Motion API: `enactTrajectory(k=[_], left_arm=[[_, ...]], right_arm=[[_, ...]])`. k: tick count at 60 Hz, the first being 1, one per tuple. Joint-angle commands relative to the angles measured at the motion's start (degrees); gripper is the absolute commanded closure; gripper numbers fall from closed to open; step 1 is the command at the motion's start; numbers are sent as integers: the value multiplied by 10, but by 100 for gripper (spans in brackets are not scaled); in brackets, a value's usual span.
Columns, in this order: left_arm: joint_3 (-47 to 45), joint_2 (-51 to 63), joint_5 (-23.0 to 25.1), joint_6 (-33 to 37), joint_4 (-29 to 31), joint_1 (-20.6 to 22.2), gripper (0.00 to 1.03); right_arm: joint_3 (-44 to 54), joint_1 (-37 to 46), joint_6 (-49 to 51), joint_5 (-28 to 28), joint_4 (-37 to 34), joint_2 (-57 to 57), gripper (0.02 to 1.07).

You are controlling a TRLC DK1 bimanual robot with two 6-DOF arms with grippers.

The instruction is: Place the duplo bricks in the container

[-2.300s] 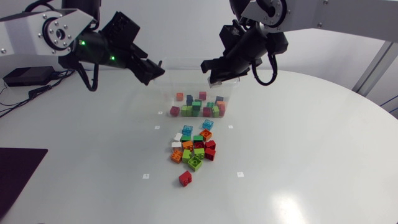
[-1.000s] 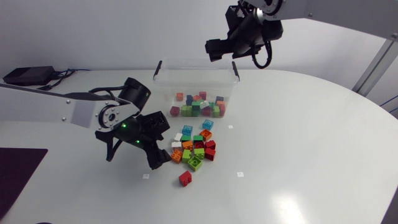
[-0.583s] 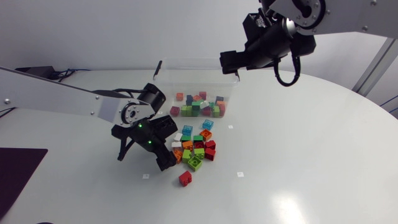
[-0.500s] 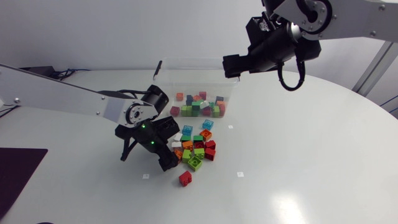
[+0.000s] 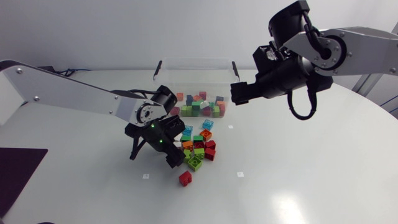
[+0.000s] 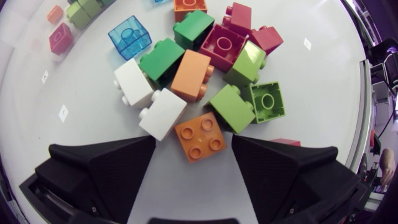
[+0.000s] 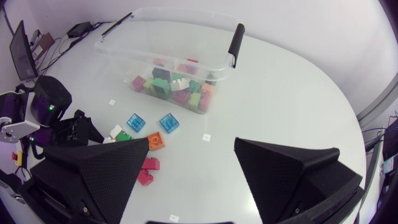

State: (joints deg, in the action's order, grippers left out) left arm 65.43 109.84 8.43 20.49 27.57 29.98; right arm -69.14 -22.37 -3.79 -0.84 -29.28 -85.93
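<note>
A pile of loose duplo bricks (image 5: 196,149) lies in the middle of the table, with one red brick (image 5: 185,178) apart in front of it. The clear container (image 5: 163,79) behind it holds several bricks (image 5: 199,107). My left gripper (image 5: 172,155) is low at the pile's left edge. In the left wrist view it (image 6: 193,142) is open, and an orange brick (image 6: 200,135) lies between its fingertips with a gap at each side. White bricks (image 6: 163,113) and lime bricks (image 6: 231,109) lie just ahead. My right gripper (image 5: 239,93) hangs open and empty, right of the container (image 7: 180,56).
A dark mat (image 5: 18,174) lies at the table's front left edge. Two clear blue bricks (image 7: 136,122) lie between the pile and the container. The table's right half is bare white surface (image 5: 311,162).
My left gripper came down from beside the container to the pile's left edge and crept right, its fingers narrowing about the orange brick. My right arm swung right and lower, away from the container.
</note>
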Motion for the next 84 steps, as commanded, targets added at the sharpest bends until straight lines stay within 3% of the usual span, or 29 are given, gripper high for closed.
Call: enactTrajectory(k=[1,14,28,50,74,84], left_arm=[[20,15,-6,-21,7,8,35],[23,15,-7,-29,7,9,69],[3,-6,-8,-19,28,-2,71],[-33,-65,-9,6,48,-13,71],[-7,-161,-17,23,89,-27,71],[21,-183,-17,31,104,-43,71]], right_arm=[[29,1,7,-4,12,14,8],[67,-6,27,-14,18,24,8],[135,-41,76,-58,24,63,8],[161,-73,166,-116,25,-18,7],[119,-91,230,-108,59,-136,7],[112,-102,244,-98,80,-165,12]])
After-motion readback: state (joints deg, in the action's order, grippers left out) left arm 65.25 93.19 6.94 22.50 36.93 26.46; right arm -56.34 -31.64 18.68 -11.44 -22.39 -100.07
